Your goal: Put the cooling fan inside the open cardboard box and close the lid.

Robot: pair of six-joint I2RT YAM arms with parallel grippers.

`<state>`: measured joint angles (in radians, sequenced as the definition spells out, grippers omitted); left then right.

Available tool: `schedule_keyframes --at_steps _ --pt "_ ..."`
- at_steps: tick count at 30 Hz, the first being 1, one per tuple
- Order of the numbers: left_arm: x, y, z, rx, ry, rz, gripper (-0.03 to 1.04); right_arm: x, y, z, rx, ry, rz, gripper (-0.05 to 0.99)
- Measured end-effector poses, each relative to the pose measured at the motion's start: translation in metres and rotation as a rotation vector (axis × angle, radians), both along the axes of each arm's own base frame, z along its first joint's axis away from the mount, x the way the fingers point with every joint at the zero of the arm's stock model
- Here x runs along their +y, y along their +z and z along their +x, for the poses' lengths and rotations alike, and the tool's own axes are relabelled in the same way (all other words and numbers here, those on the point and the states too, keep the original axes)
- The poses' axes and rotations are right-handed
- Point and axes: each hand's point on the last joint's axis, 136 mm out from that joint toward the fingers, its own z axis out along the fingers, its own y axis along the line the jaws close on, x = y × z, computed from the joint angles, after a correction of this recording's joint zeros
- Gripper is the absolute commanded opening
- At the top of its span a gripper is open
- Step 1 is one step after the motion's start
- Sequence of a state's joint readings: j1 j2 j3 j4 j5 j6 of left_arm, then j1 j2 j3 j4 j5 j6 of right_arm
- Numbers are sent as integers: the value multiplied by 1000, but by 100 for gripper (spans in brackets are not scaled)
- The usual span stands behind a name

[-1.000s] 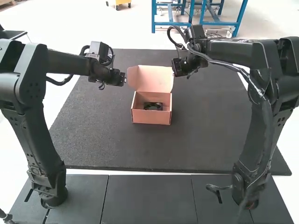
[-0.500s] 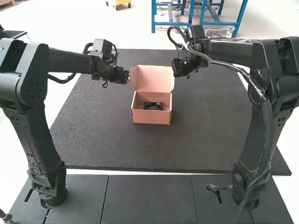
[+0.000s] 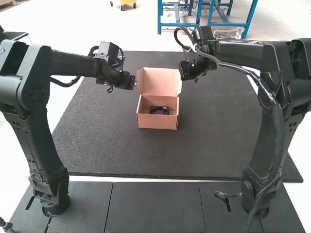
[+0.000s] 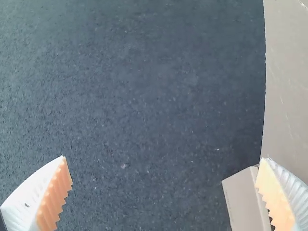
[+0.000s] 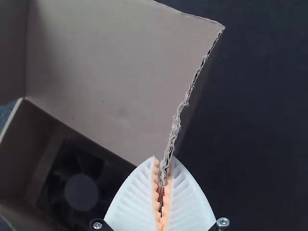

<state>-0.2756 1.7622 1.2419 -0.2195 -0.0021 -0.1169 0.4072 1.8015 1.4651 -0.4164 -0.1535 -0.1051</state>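
There is one cardboard box [image 3: 157, 118]. Inside it lies one cooling fan [image 3: 159, 110], a single black unit with one round hub. The box has one lid [image 3: 160, 81], standing up from its far wall. Two arms flank the box, each with one gripper, two in all: the left gripper [image 3: 130, 82] just beside the lid's left edge and the right gripper [image 3: 182, 73] at the lid's right edge. Each gripper has two white ribbed fingers [image 5: 139, 197] with orange pads [image 4: 55, 199], making four fingers in total. Under the box lies one dark mat [image 3: 97, 141], spread on one table [image 3: 155, 206].
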Motion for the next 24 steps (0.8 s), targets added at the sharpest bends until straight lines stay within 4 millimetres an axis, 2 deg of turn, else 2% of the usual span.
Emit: schedule_keyframes --at_steps 9,24 --pt "-12 -2 -5 10 -28 -1 90 0 -1 -1 6 3 1 -2" --pt "-13 -9 -13 54 -39 3 91 1 -8 -16 78 30 -1 -2"
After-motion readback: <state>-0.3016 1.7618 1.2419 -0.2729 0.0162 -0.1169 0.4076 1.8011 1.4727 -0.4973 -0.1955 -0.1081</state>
